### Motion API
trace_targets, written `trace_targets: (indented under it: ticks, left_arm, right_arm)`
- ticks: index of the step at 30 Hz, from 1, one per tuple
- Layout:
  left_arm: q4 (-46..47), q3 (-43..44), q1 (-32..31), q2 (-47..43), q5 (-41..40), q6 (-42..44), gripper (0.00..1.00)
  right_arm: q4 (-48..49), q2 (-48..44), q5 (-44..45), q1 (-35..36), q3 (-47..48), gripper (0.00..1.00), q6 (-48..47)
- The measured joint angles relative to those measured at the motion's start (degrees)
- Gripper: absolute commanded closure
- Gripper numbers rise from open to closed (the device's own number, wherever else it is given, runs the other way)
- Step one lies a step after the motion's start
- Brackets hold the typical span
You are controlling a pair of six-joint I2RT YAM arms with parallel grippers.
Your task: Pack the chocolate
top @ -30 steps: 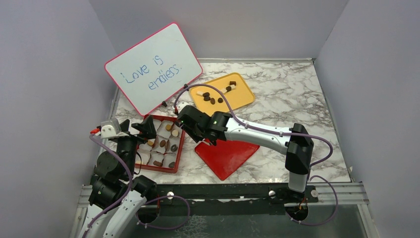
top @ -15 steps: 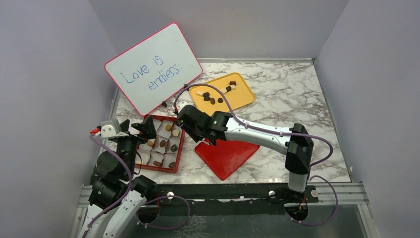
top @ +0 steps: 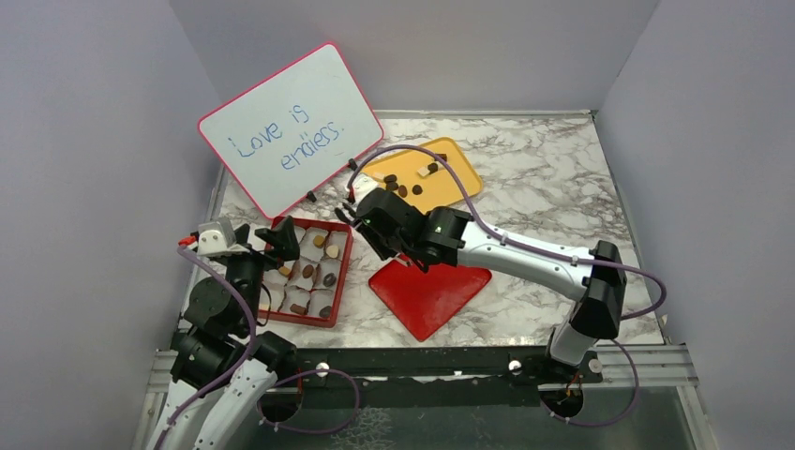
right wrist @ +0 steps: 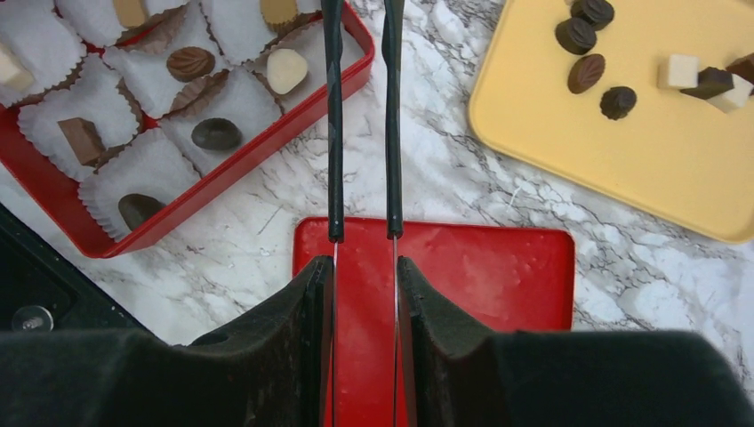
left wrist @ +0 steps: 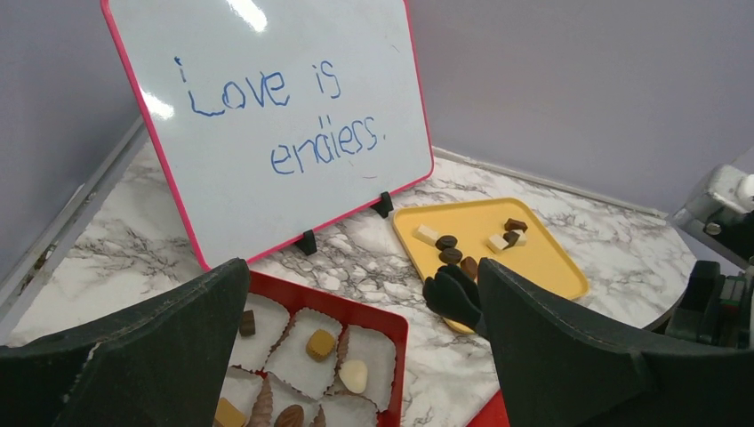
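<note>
Several chocolates lie on a yellow tray; they also show in the right wrist view and the left wrist view. More chocolates sit in white paper cups in a red box. My right gripper is shut on metal tweezers with black tips. The tips stand apart and empty, over the marble between box and tray. My left gripper is open and empty over the box's left part.
A red lid lies flat on the marble below my right wrist. A pink-framed whiteboard stands tilted at the back left, behind the box. Grey walls close in the table on three sides.
My right arm has swung right and back, carrying the tweezers from over the box's corner toward the yellow tray. My left gripper has shifted slightly right.
</note>
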Motion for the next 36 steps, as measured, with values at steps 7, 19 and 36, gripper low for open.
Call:
trace_targets:
  ticks: [7, 19, 36]
  left_arm:
    - [0.0, 0.0, 0.0, 1.4, 1.0, 0.0, 0.01]
    - [0.0, 0.0, 0.0, 4.1, 3.0, 0.0, 0.01]
    - [0.0, 0.0, 0.0, 6.3, 5.2, 0.0, 0.01]
  right_arm:
    - [1.1, -3.9, 1.1, -5.1, -4.6, 0.66, 0.0]
    - [5.6, -7.3, 2.2, -23.1, -12.1, 0.66, 0.3]
    - [14.4, 1.0, 2.0, -48.3, -17.0, 0.65, 1.8]
